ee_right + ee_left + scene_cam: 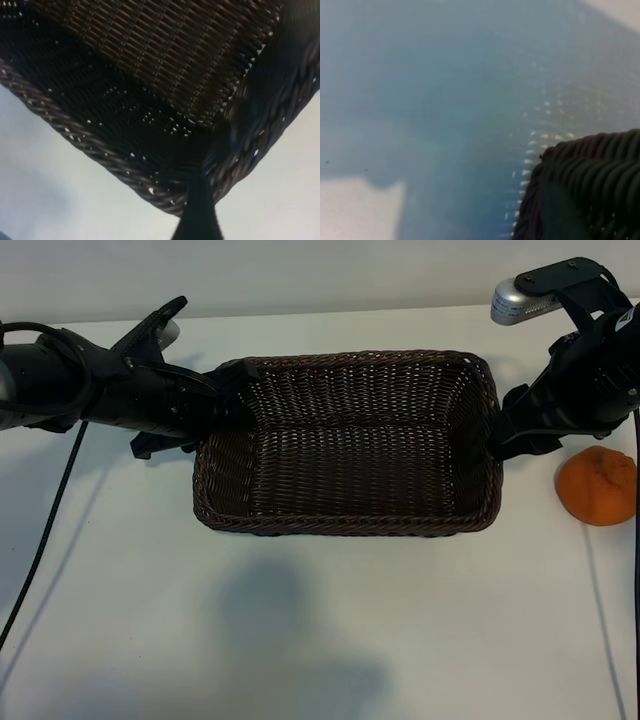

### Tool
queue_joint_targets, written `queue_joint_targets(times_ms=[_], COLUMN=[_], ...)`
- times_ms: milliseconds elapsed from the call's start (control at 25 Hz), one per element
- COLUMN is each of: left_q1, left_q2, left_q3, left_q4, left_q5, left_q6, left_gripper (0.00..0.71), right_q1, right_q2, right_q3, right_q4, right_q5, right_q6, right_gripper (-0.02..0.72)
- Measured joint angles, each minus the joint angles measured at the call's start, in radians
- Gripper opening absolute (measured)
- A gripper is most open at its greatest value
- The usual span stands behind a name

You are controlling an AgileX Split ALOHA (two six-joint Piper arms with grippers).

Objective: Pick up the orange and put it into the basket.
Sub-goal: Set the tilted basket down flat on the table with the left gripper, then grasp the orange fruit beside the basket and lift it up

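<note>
Wicker basket point(345, 525) flanked, seemingly steadied, by left gripper point(205, 410) and right gripper point(505, 435), fingers part-open, perhaps gripping its rim; orange point(597, 486) lies outside.

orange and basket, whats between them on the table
In the exterior view the right arm's gripper at the basket's right end stands partly between; nearer the camera only bare white table separates it from the orange.

Bright overhead light casts soft shadows on the table point(300, 640); both wrist views are blurred.
</note>
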Motion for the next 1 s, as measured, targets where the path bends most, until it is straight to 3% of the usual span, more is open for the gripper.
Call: queue_joint_targets(times_ms=[200,400,520,1000], left_q1=[0.000,0.000,0.000,0.000], left_q2=[0.000,-0.031,-0.065,-0.251], left_q3=[0.000,0.000,0.000,-0.002], left_q4=[0.000,-0.005,-0.001,0.210], left_q5=[0.018,0.037,0.040,0.171], left_q6=[0.001,0.001,0.005,-0.024], left_gripper=[0.362,0.623,0.699,0.681], right_q1=[0.000,0.000,0.000,0.000], right_q2=[0.000,0.000,0.000,0.000], right_q3=[0.000,0.000,0.000,0.000], right_q4=[0.000,0.000,0.000,0.000], right_q5=[0.001,0.003,0.004,0.008], right_q6=[0.000,0.000,0.000,0.000], right_gripper=[0.549,0.549,0.549,0.549])
